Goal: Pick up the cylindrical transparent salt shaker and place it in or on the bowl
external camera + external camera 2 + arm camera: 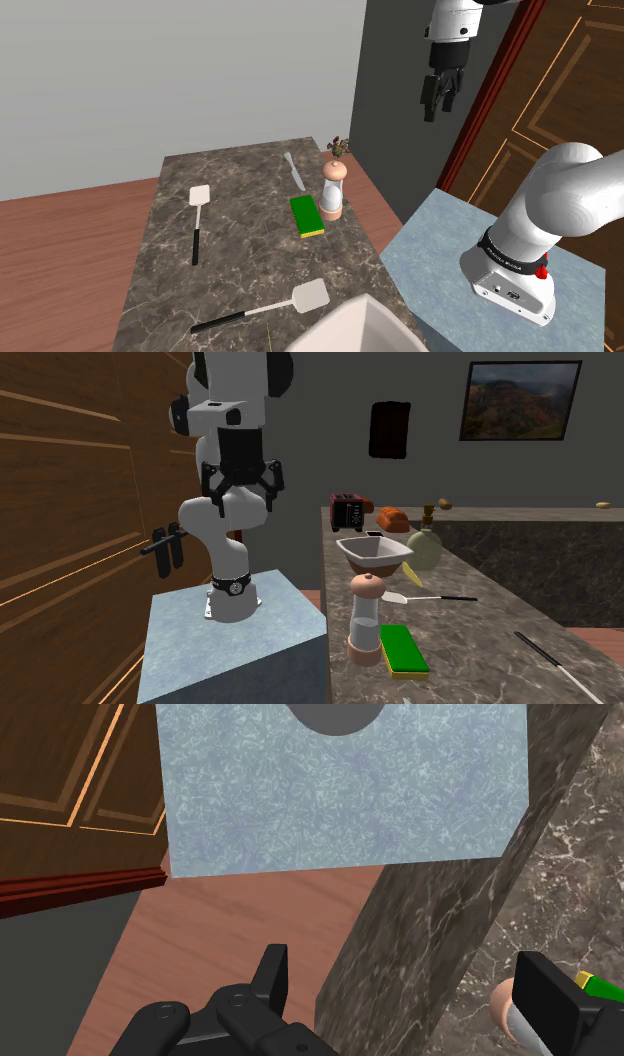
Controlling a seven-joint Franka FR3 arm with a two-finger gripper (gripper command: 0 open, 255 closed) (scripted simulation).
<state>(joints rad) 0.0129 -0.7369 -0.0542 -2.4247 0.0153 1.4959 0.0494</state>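
Note:
The salt shaker (332, 190) stands upright on the dark marble counter (240, 260), a clear cylinder with a pinkish rounded cap and base. It stands beside a green sponge (308, 215). The white bowl (374, 555) sits further along the counter in the second exterior view; its rim (350, 328) shows at the shoulder view's bottom edge. My gripper (438, 105) hangs high in the air, off the counter's edge and well above the shaker, open and empty. In the wrist view the gripper (410, 994) shows its fingers wide apart, with the shaker's cap (503, 1002) by one finger, far below.
Two white spatulas (198, 220) (270, 308) and a knife (294, 170) lie on the counter. A toaster (348, 510), a loaf (393, 519) and a green bottle (424, 547) stand beyond the bowl. The grey stand (235, 647) adjoins the counter; a wooden door (560, 90) is behind the arm.

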